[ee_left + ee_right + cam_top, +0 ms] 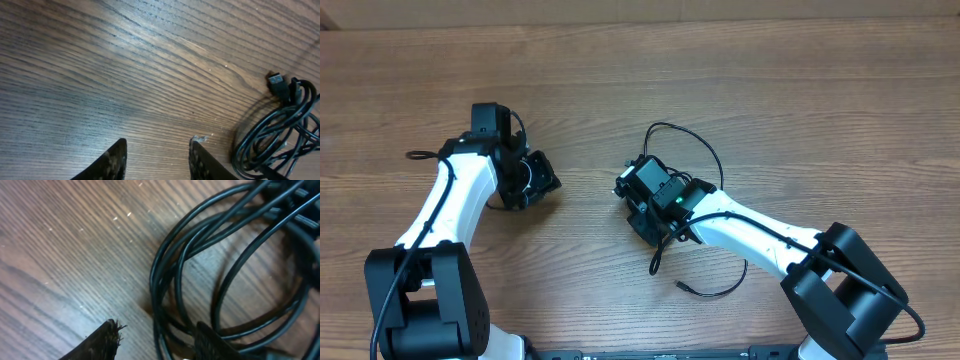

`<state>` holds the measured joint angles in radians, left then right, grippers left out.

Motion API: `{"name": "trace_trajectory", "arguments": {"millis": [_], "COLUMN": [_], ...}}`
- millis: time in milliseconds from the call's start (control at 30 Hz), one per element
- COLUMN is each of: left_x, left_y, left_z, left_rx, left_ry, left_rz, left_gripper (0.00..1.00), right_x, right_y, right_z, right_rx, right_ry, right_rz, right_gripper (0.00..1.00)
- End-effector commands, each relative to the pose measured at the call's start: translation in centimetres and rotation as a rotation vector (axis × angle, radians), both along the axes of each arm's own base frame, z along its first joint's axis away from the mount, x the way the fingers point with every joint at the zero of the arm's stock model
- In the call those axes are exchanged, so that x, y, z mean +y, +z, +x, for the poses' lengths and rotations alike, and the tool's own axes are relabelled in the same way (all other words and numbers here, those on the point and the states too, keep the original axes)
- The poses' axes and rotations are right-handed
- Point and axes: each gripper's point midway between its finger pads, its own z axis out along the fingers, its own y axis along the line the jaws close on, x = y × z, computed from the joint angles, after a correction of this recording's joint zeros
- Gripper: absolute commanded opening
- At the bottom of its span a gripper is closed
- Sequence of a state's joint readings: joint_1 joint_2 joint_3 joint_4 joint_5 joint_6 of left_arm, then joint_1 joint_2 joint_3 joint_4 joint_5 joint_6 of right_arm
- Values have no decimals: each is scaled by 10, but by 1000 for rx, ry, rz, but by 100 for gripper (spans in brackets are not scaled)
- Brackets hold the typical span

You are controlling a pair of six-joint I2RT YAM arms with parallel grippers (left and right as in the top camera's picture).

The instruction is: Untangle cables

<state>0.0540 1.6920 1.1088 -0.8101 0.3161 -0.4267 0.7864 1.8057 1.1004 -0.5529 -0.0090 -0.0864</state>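
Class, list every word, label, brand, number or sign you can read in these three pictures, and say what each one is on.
None: no view shows any readable text.
The table is bare wood grain.
The cables are plain black with no print.
The plug is too dark and blurred to show any marking.

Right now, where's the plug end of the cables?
In the left wrist view the plug lies on the table at the picture's right edge, at the top of the coiled cables, right of the left claw and outside its grasp.
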Motion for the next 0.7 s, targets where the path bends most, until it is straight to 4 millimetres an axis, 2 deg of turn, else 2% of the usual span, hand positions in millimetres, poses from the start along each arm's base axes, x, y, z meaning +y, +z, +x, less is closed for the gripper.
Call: {"name": "trace_trajectory", "arguments": {"millis": [0,33,67,167,333,567,667], "left_x": [-6,-6,-7,-11,-16,-24,-26], "left_y": [3,3,3,2,3,3,3], "left_z": [-1,-1,-1,-2,0,-1,0], "left_rx": [-13,-13,-13,-12,-24,-27,-30], "left_ry": [-4,-7,-10,-21,-37,-60,-67], "left_rz": [-18,-18,-17,-14,-14,-14,-14], "left_gripper": [50,67,69,70,71,72,72], "right_x": [3,4,5,7,12,1,0], "right_y": [5,5,5,6,3,-28,-32], "right_z": [10,11,11,12,8,-1,-3], "right_rx": [-61,-65,-68,-70,-53,-19,-14], "right_ry": [41,41,41,43,57,55,55], "right_rz": [-13,-9,-6,0,29,-10,-14], "right_gripper": [47,47,47,43,41,41,33]}}
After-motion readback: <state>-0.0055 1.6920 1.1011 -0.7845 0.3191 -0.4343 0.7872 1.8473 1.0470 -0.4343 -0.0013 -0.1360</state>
